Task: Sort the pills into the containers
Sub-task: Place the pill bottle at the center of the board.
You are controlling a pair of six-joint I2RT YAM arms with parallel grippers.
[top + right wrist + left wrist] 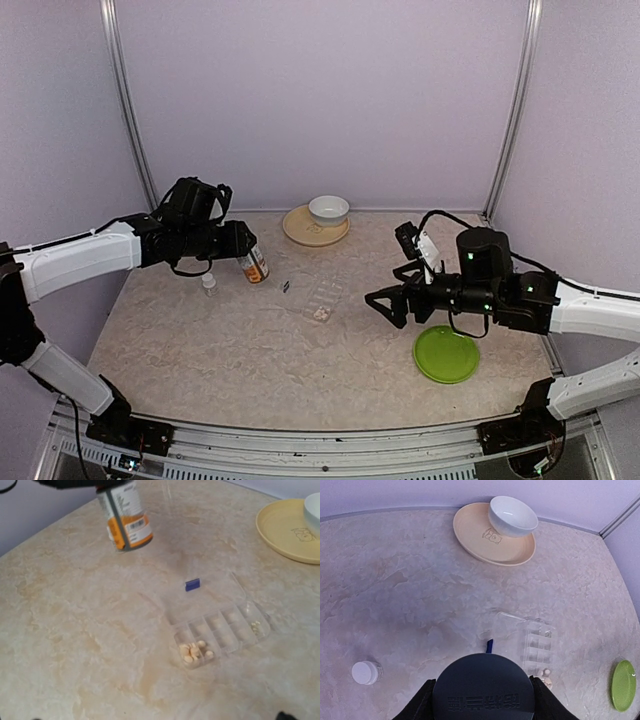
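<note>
The containers are one clear compartmented pill box (325,298) (538,647) (222,627), lying open mid-table with a blue latch (192,584). Several whitish pills (194,652) (321,314) fill one end compartment, and a few tiny pills (256,625) lie in another. My left gripper (247,262) (483,702) is shut on an orange-labelled pill bottle (255,266) (125,520), held tilted above the table to the left of the box. The bottle's dark lid (483,685) fills the lower part of the left wrist view. My right gripper (386,305) hangs open just right of the box, holding nothing.
A small white-capped bottle (209,284) (366,672) stands on the table under the left arm. At the back sits a white bowl (328,209) on a tan plate (298,230). A green plate (446,353) lies below the right arm. Walls close in three sides.
</note>
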